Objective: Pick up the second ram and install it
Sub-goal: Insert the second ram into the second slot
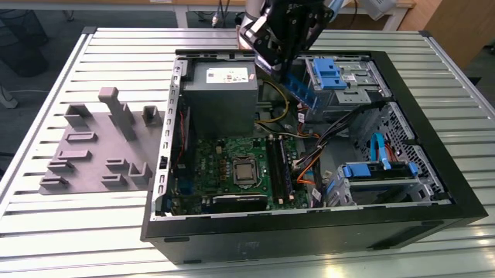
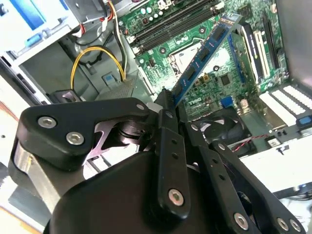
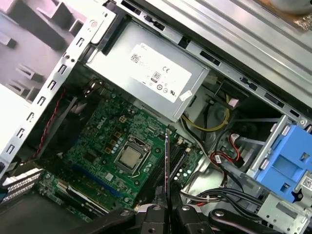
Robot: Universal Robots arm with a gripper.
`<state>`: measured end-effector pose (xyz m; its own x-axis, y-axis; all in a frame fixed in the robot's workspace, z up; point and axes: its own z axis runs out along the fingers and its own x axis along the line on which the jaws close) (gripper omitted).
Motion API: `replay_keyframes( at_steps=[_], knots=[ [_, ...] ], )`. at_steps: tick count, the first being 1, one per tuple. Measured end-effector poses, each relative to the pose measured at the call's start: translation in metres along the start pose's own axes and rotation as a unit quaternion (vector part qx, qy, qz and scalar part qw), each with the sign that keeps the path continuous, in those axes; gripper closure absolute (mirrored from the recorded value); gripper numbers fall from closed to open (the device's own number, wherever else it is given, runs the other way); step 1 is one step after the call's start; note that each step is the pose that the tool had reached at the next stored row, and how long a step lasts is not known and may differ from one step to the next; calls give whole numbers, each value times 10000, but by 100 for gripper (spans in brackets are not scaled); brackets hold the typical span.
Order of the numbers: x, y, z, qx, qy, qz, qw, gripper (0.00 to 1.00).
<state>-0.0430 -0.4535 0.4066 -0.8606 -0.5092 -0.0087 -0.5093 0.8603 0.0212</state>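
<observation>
The second ram [image 1: 300,91] is a narrow blue stick with dark chips, held tilted in the air over the open computer case [image 1: 402,214]. My gripper [image 1: 280,70] is shut on one end of it, above the case's back half near the power supply. In the second wrist view the ram [image 2: 202,53] slants away from my gripper [image 2: 170,105] over the green motherboard [image 2: 214,83]. In the first wrist view the ram [image 3: 166,161] shows edge-on, rising from my gripper [image 3: 167,208] above the long black memory slots [image 3: 178,158]. Those slots [image 1: 279,168] lie lower, beside the processor socket [image 1: 246,171].
The grey power supply [image 1: 220,92] sits in the case at the exterior view's left of the gripper. Blue drive latches [image 1: 332,72] [image 1: 371,171] and loose cables [image 1: 340,124] fill the exterior view's right side. A grey parts fixture [image 1: 101,145] lies on the slatted table [image 1: 93,231].
</observation>
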Motion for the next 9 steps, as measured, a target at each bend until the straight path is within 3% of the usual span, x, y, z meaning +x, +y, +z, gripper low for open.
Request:
replay_keyframes(
  at_steps=[9],
  knots=[
    [0,0,3,4,-11,500,9988,86]
  ],
)
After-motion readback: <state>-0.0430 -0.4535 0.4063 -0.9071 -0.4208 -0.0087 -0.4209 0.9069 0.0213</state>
